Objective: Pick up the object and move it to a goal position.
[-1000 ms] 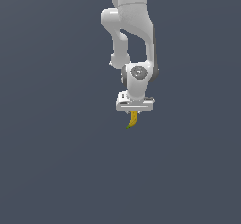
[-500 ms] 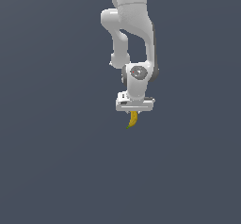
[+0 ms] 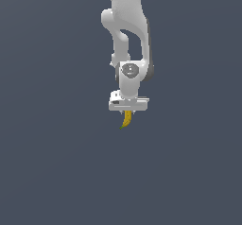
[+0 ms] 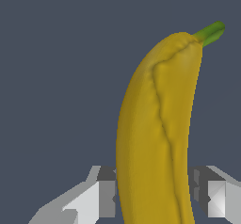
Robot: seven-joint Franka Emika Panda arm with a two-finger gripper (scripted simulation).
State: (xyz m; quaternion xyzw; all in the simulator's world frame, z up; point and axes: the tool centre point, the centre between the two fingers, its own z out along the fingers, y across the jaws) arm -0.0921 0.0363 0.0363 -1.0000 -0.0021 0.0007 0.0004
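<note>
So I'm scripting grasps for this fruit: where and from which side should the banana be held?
As now: the gripper pinches the banana across its thick yellow body, away from the green tip, fingers on opposite sides. It hangs lengthwise below, so closing across its narrow width suits.

Smooth white plastic-looking shell covers the arm (image 3: pixel 126 35), with a soft sheen. The banana (image 4: pixel 157 138) has a matt yellow skin with a creased ridge and a green tip. The gripper (image 4: pixel 155 197) fingers (image 4: pixel 92 202) look grey, faceted, dull.

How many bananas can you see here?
1. The banana hangs below the gripper, pinched between its fingers. Nothing else shows that could hide another.
</note>
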